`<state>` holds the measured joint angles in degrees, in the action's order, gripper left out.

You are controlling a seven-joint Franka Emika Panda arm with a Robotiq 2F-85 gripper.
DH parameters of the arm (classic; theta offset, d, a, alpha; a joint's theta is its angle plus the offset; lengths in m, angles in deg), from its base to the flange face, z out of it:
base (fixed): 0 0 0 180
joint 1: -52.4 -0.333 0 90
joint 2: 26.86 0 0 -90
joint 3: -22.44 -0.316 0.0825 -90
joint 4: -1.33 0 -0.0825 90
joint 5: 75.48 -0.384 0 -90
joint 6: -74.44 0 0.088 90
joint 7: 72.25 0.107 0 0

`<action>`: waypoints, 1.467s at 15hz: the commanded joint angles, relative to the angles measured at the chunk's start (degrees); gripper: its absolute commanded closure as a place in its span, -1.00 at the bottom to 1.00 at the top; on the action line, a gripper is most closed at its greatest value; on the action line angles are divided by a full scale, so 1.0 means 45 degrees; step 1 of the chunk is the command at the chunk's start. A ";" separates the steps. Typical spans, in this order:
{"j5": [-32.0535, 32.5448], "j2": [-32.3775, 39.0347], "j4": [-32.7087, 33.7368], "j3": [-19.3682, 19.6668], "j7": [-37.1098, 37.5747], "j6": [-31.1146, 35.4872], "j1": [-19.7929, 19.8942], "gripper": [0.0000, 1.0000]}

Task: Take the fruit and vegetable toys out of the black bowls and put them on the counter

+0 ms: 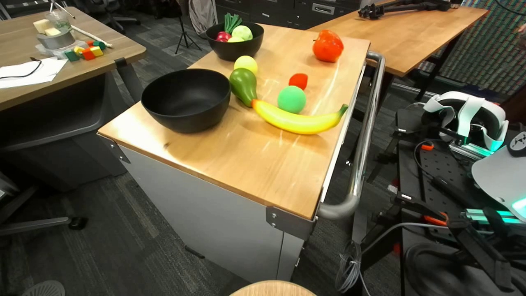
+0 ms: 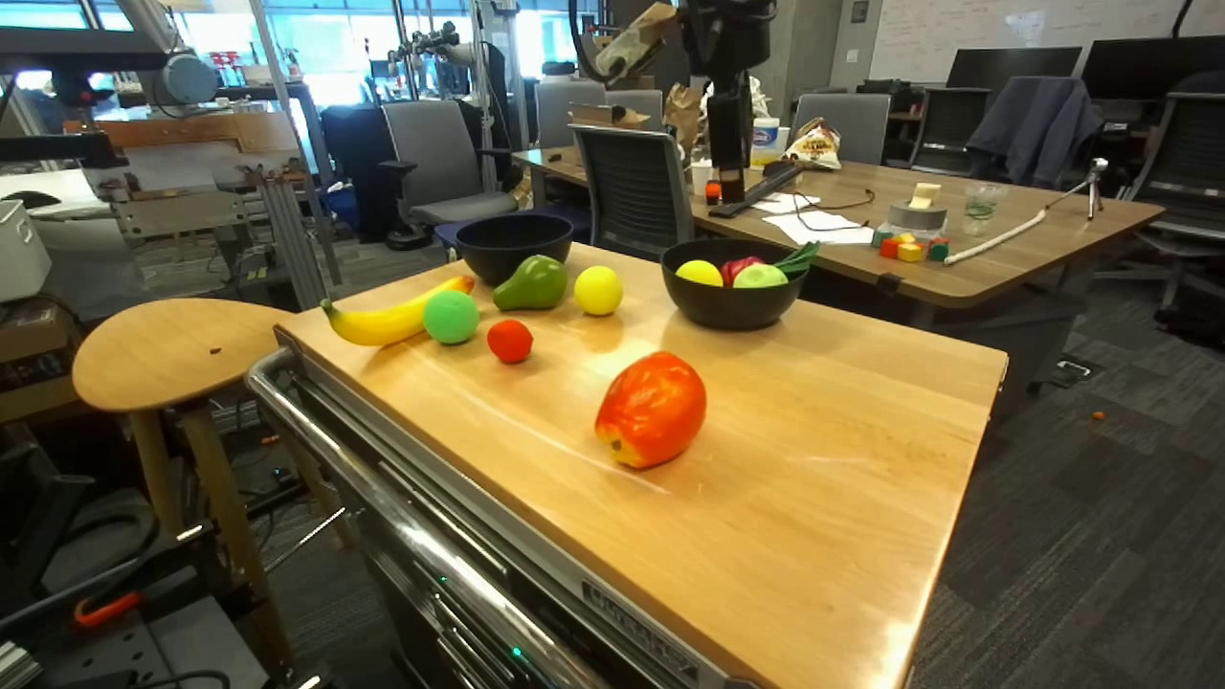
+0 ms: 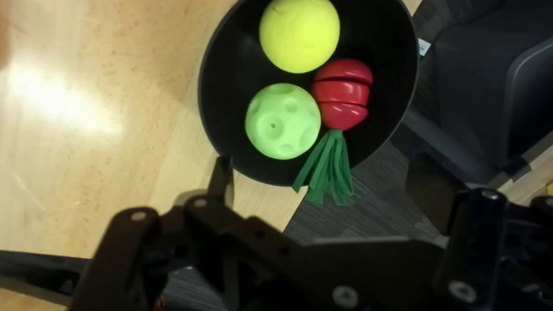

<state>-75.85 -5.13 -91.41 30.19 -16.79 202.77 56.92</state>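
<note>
In the wrist view my gripper [image 3: 325, 181] stands open, fingers wide apart and nothing between them, near one black bowl [image 3: 222, 86]. That bowl holds a yellow ball [image 3: 300, 36], a dimpled light green ball [image 3: 283, 122] and a red radish-like toy [image 3: 341, 93] whose green leaves hang over the rim. An exterior view shows the gripper [image 2: 731, 184] above and behind this bowl. The second black bowl [image 1: 185, 98] has no toy showing inside. Beside it on the counter [image 1: 246, 164] lie a banana [image 1: 302, 121], a green pear-like toy [image 1: 244, 86] and several other toys.
A large red-orange toy [image 2: 653, 411] lies on the counter's wider part. The metal bar handle [image 1: 365, 135] runs along one side. A wooden desk [image 2: 1072, 215] with coloured blocks stands close to the filled bowl, and a round stool [image 2: 172, 349] by the banana's end.
</note>
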 commanded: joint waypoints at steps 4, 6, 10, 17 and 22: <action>-0.0334 0.0768 0.0492 0.0144 0.0413 -0.0481 -0.0133 -1.00; -0.0146 0.0774 0.0090 0.0281 0.0804 0.0954 -0.0262 -1.00; -0.0090 0.1221 -0.0400 0.0412 0.1265 0.3215 -0.0476 -0.96; 0.0307 0.2190 -0.0398 0.0806 0.2101 0.3179 -0.1229 -0.94; 0.0459 0.2366 -0.0341 0.0903 0.2285 0.2874 -0.1488 -0.96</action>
<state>-75.10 5.39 -93.67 32.90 -8.13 216.52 51.67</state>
